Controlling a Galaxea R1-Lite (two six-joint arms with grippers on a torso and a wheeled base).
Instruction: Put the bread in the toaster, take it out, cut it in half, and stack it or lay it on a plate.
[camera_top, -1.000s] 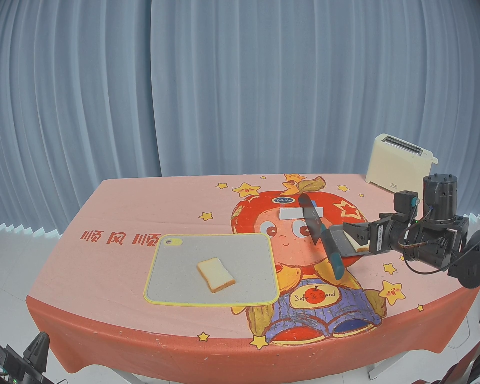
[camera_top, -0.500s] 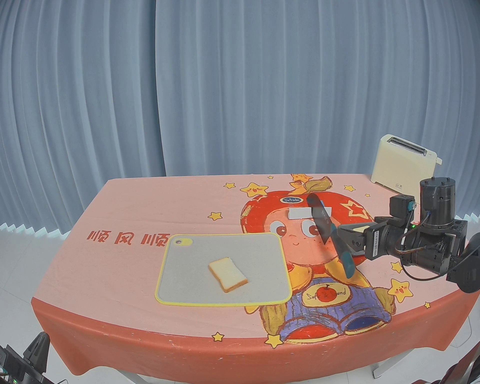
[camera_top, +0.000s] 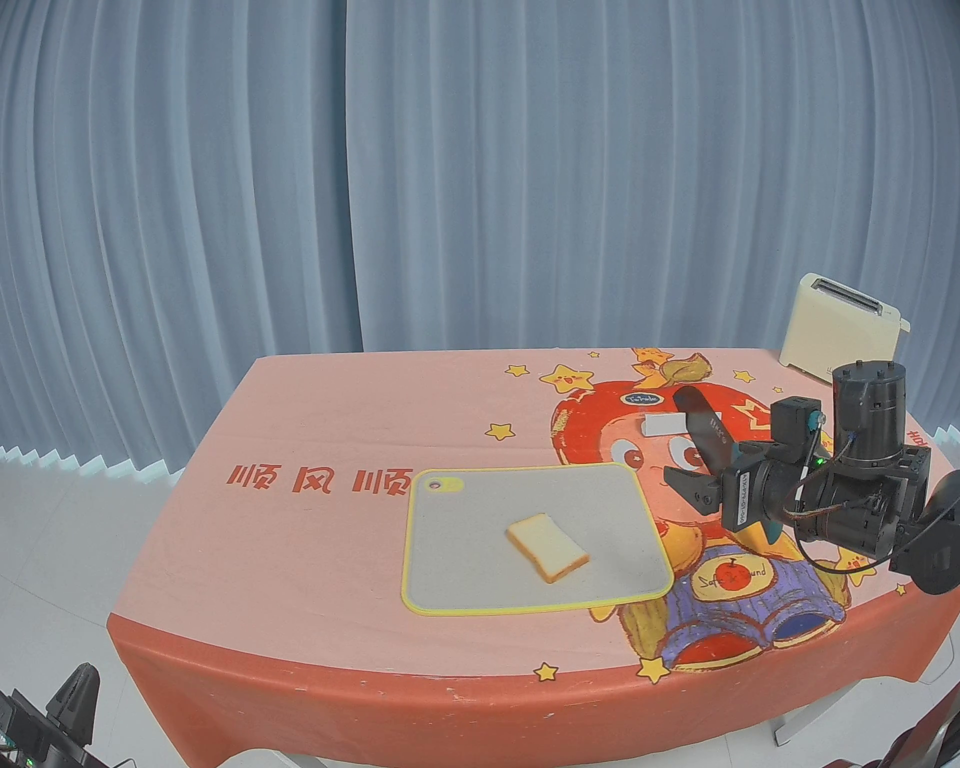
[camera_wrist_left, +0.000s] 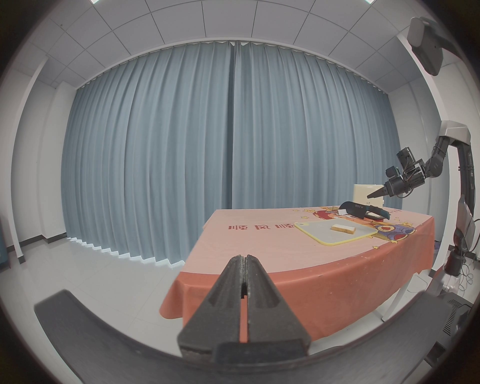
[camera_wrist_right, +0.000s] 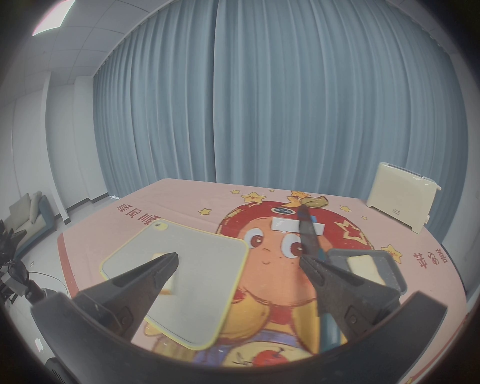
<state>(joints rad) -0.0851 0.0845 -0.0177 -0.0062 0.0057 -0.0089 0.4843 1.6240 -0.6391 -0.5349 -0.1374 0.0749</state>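
A slice of bread lies flat on the grey, yellow-rimmed cutting board. The cream toaster stands at the table's far right corner. A dark-bladed knife with a teal handle lies right of the board. My right gripper hovers open and empty above the knife's handle. In the right wrist view the open gripper frames the board and the knife; one finger partly hides the bread. My left gripper is shut and empty, low and well off the table's left front.
A grey plate holding a pale piece of bread sits just right of the knife, under my right arm. A small white rectangular thing lies near the knife's tip. The cloth left of the board is bare.
The whole head picture has shifted right, so the camera moved. Against the table, my right gripper has moved left from over the plate to over the knife's handle, staying open.
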